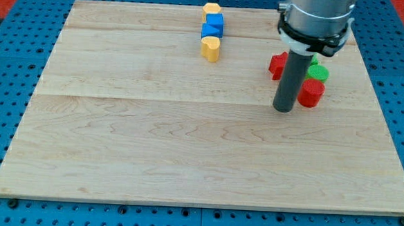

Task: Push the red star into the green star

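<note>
Sitting just behind my tip, red star, w/ green star beside.

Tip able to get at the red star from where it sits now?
Probably yes. My tip rests just below the red star, nothing between them; the rod hides the star's right side, with the green star beyond it.

Broad grey metal cylinder above, ringed at its base by a black band and a thin white collar. Below the collar, a straight dark grey rod, smooth and matte, plain, no markings visible. Rounded flat end at my tip.
</note>
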You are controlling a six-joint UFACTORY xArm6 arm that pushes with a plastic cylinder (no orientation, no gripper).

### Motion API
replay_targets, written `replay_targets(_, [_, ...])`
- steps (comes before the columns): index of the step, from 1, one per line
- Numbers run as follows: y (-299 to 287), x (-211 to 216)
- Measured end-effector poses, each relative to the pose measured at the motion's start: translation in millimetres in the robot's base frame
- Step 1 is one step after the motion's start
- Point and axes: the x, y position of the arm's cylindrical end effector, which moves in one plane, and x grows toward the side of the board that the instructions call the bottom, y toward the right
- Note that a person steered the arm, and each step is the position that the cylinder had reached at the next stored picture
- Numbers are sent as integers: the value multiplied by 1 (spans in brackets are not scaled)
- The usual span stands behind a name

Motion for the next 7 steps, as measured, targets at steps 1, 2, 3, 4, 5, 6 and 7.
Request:
replay_targets(1, [25, -5])
replay_targets(2, [31, -13])
replay_targets(3, [26, -22])
replay_targets(4, [-68, -24])
replay_targets(5, [-105, -73])
replay_targets(6, [-70, -90])
replay_targets(7, [-26, -90])
